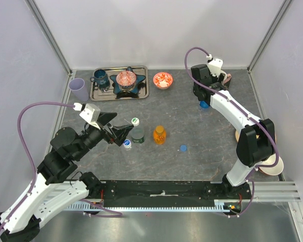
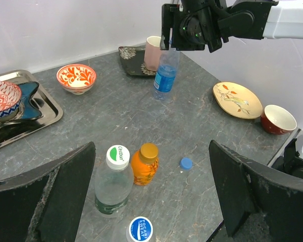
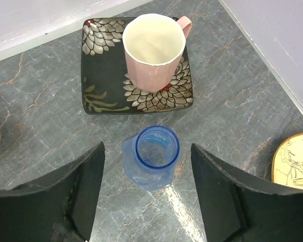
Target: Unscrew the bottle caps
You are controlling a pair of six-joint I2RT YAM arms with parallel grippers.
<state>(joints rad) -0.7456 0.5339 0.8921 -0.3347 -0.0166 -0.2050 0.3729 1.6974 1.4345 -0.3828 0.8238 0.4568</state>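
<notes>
Below, between the right fingers (image 3: 86, 196), stands the uncapped blue bottle (image 3: 154, 164).

Lab test cell, white panels (image 1: 156, 30), aluminium frame (image 1: 50, 36)

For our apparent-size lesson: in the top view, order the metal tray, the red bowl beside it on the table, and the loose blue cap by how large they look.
1. Metal tray, clearly largest.
2. Red bowl.
3. Loose blue cap, smallest.
No pair is close.
</notes>
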